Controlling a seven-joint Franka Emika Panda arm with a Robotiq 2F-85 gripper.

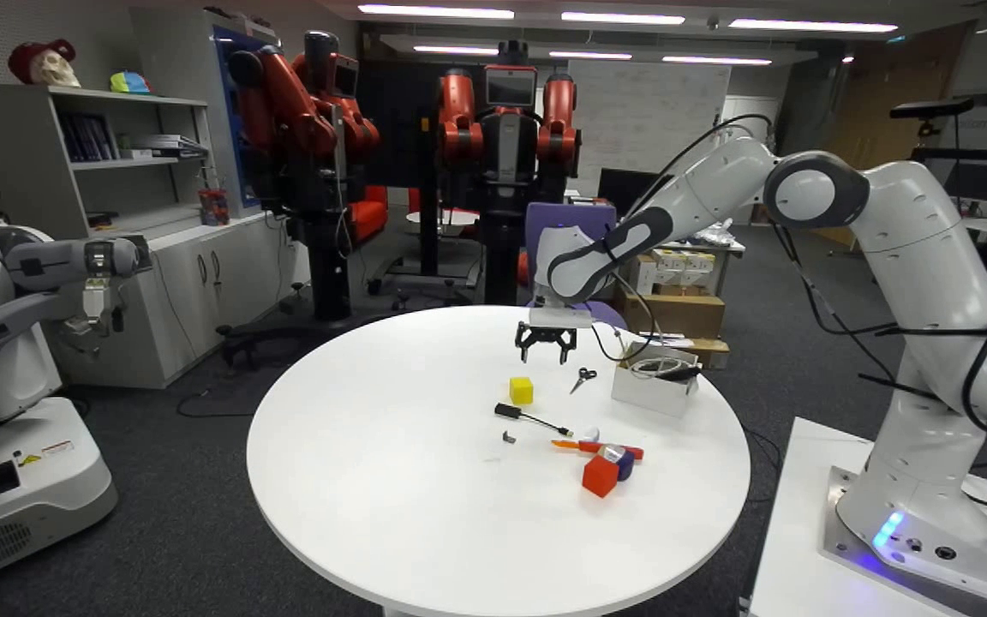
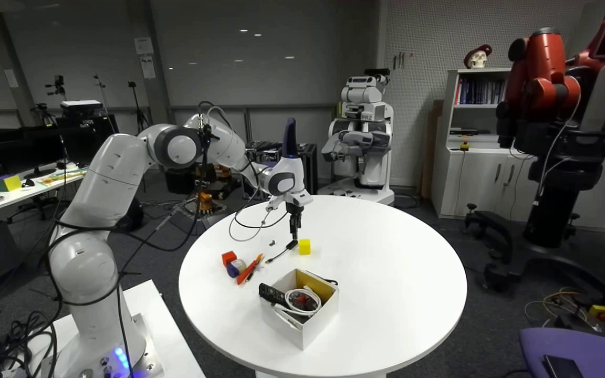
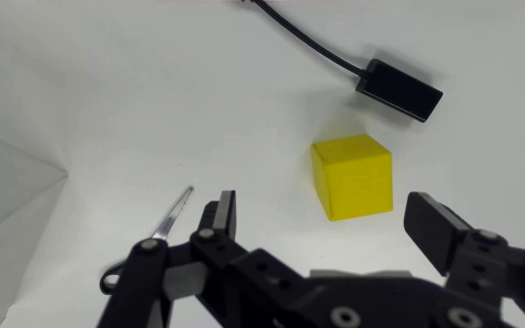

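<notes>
The gripper [image 1: 544, 358] hangs above the white round table [image 1: 373, 480] with its fingers [image 3: 226, 214] spread wide and released. Below it, resting on that table, is a yellow cube [image 3: 358, 184]; in the wrist view it shows between the fingers, closer to the one on the picture's right. The cube is plain and sharp-edged, bright yellow on its largest visible face, with two narrower, deeper-toned sides showing above and to the left of it. Its edges look about equal, so no long axis stands out; it sits flat, turned slightly off square to that view's frame. Near it lies a black adapter [image 3: 399, 90], whose cord [image 3: 310, 42] leads up and left there. At the lower left, partly hidden behind a finger, scissors [image 3: 171, 218] point their tip up and right. Farther off stands a white box [image 2: 323, 320] holding a coiled cable [image 2: 303, 313], and a red cube [image 1: 601, 476] lies just beside a blue item [image 1: 625, 467] in both exterior views. Beyond the table rises a red-armed robot [image 1: 506, 137].
</notes>
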